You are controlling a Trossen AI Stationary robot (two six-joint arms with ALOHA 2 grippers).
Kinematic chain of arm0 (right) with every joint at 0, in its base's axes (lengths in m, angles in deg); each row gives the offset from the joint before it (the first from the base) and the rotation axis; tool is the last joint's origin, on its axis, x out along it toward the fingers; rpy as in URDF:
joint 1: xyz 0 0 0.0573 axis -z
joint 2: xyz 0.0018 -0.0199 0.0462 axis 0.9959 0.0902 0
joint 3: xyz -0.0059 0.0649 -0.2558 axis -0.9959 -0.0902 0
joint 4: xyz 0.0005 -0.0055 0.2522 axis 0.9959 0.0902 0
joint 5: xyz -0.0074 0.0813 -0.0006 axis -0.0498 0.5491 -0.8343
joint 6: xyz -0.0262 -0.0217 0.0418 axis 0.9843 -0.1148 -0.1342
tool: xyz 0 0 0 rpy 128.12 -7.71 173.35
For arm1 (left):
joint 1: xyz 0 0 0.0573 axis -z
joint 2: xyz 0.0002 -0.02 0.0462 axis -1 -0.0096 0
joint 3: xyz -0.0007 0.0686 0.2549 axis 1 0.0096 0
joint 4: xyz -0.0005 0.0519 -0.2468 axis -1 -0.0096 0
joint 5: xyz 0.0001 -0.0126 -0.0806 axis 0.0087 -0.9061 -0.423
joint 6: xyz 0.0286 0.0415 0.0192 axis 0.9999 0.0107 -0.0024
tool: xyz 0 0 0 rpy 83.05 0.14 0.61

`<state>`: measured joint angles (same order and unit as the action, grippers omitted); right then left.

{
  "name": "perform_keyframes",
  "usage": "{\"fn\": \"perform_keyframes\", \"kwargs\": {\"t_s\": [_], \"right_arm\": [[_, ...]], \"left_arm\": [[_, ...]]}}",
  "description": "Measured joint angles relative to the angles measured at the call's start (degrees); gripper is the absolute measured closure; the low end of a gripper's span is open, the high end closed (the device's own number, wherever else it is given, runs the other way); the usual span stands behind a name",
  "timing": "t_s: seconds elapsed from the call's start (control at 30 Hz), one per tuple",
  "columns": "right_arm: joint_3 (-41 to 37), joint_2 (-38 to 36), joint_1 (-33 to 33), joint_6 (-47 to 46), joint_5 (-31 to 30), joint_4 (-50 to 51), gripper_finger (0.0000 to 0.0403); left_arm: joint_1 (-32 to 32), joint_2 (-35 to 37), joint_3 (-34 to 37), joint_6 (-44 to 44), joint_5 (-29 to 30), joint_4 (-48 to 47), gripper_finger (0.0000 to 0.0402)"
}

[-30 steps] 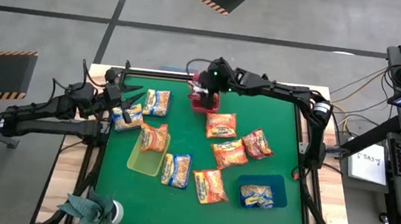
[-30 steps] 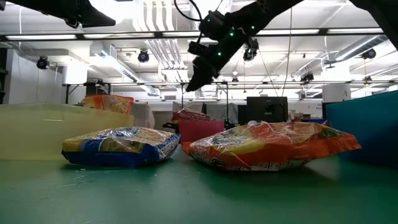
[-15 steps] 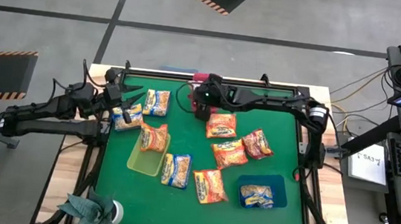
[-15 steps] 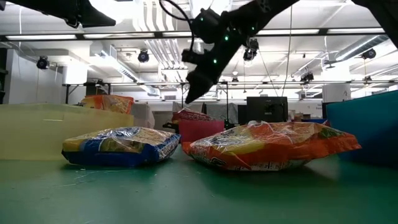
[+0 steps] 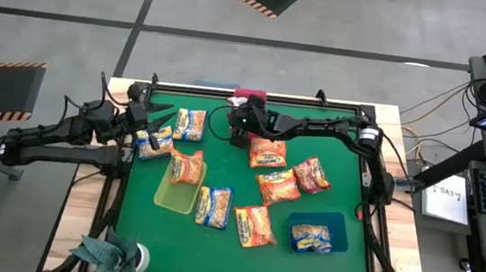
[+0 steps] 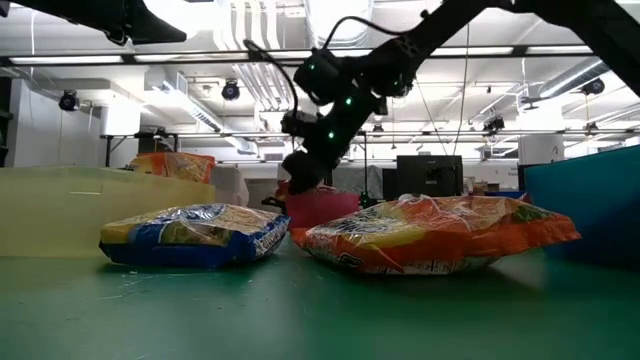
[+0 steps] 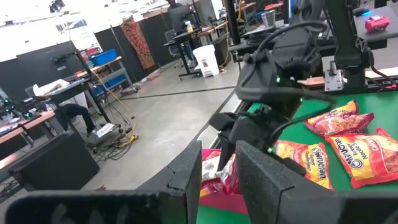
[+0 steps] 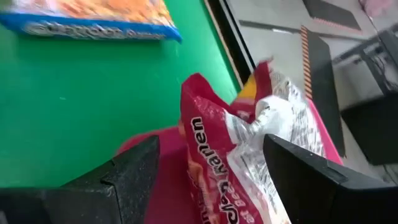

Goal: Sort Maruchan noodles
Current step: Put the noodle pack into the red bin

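Note:
A dark red noodle packet (image 8: 233,146) stands on edge in the red tray (image 6: 322,208) at the table's far middle. My right gripper (image 8: 211,180) is open and slants down over that tray (image 8: 158,155), one finger on each side of the packet; I cannot tell whether they touch it. Blue-and-yellow packets (image 5: 191,123) (image 5: 214,205) and orange packets (image 5: 268,151) (image 5: 278,186) lie flat on the green mat. My left gripper (image 5: 152,125) waits level at the table's left edge, open by a narrow gap, above a blue-and-yellow packet (image 5: 155,142).
A yellow-green tray (image 5: 175,192) at the left middle holds an orange packet (image 5: 187,167). A blue tray (image 5: 335,227) at the near right holds a blue-and-yellow packet (image 5: 311,239). More orange packets (image 5: 311,174) (image 5: 254,225) lie between them. The right arm (image 5: 316,126) spans the far edge.
My right gripper has come down, from high above the red tray to just over it. It has tipped further downward. The packets and my left arm have kept still.

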<state>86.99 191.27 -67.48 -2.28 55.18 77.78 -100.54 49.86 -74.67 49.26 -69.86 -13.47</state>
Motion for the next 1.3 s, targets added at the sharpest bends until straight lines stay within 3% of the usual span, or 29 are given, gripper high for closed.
{"fn": "perform_keyframes", "kwargs": {"t_s": [0.17, 0.3, 0.7, 1.1, 1.3], "right_arm": [[0.8, 1.1, 0.7, -1.3, -0.7, 0.4, 0.0145], [1.2, 1.1, 1.2, -3.6, -0.5, 0.7, 0.0182], [1.4, 0.8, 2.6, -7.5, 3.6, 1.0, 0.0384], [1.0, -6.2, 3.4, -21.6, 4.9, -0.8, 0.0394], [-6.3, -7.3, 5.1, -33.3, 7.7, -17.2, 0.0394]], "left_arm": [[0.0, 0.0, 0.0, 0.0, 0.0, 0.0, 0.0320], [0.0, 0.0, 0.0, 0.0, 0.0, 0.0, 0.0320], [0.0, 0.0, 0.0, 0.0, 0.0, 0.0, 0.0320], [0.0, 0.0, 0.0, 0.0, 0.0, 0.0, 0.0320], [0.0, 0.1, 0.0, 0.0, 0.0, 0.0, 0.0320]]}}
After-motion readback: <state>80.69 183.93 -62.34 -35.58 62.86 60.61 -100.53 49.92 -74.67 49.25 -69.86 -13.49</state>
